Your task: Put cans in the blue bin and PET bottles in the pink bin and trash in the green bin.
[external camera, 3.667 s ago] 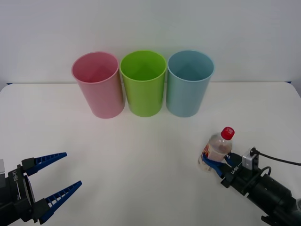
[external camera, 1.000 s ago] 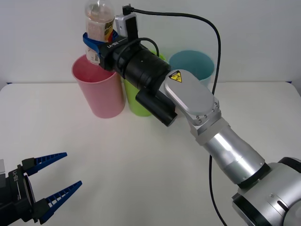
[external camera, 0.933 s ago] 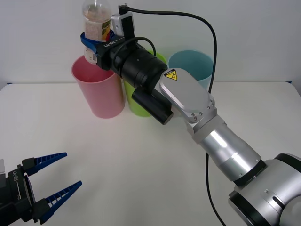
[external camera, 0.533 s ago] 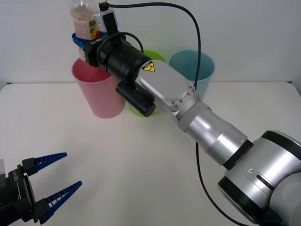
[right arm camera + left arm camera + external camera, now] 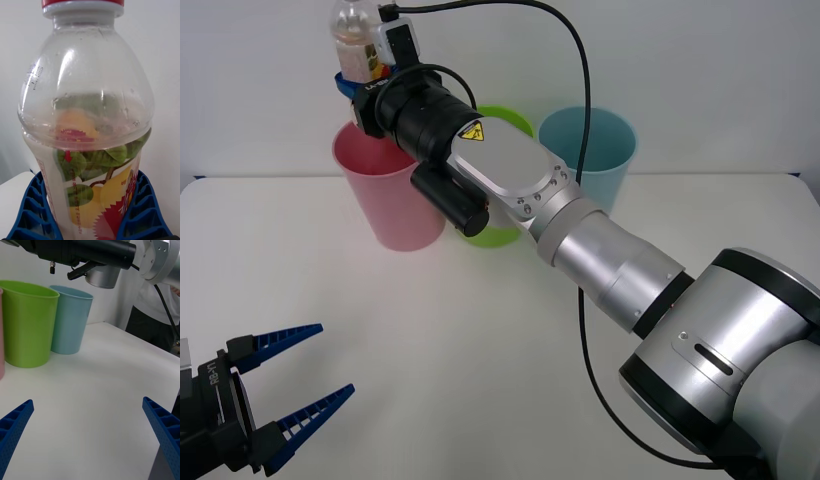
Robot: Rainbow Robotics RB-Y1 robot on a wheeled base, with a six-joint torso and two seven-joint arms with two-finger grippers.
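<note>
We're at the drop step: right claw (image 5: 356,88) pinches the PET bottle (image 5: 358,38) upright, held above the pink bin (image 5: 385,190), a bit toward its far-left rim. Next we'd centre it over the opening, then release. Left claw (image 5: 295,398) idles spread, well above the near table (image 5: 510,330). Count: one bottle, three bins – pink, green bin (image 5: 498,232), blue bin (image 5: 605,150).

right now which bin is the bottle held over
The pink bin, leftmost of the three. The right gripper holds the bottle above its rim; the green bin and blue bin stand further right.
</note>
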